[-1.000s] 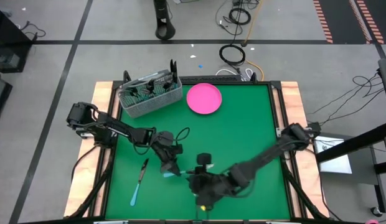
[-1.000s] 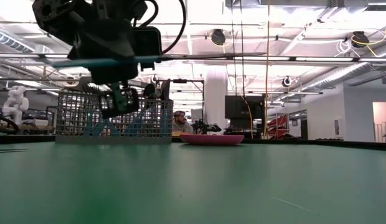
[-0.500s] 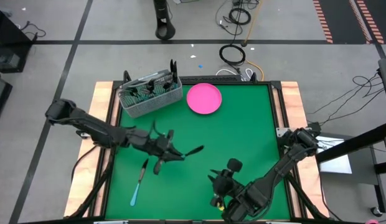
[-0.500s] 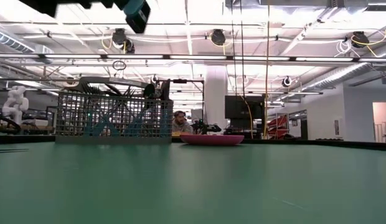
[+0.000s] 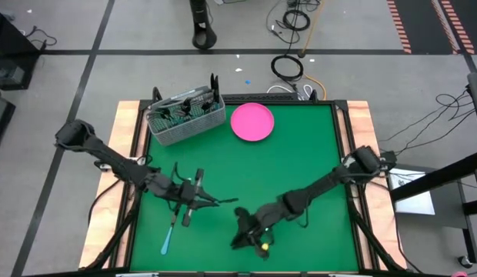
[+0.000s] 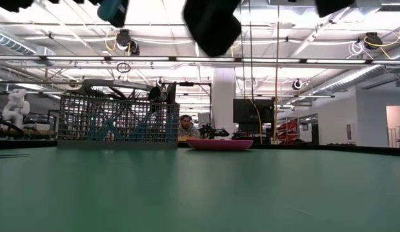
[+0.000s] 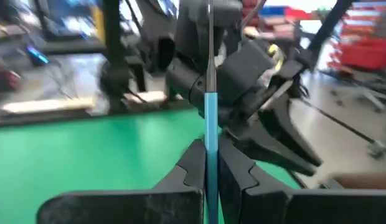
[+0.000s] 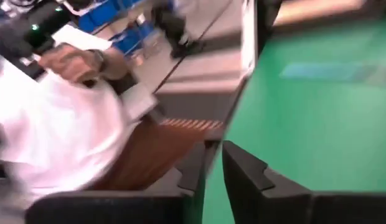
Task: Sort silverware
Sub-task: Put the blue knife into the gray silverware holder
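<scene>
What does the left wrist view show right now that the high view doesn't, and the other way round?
Only the left wrist view shows the grip close up: the left gripper is shut on a blue-handled utensil, its metal end pointing toward the other arm just ahead. Only the high view shows the layout: the wire basket, the pink plate, a second blue-handled utensil lying on the mat, and the right gripper near the front edge. Both show the green table and the two arms close together.
</scene>
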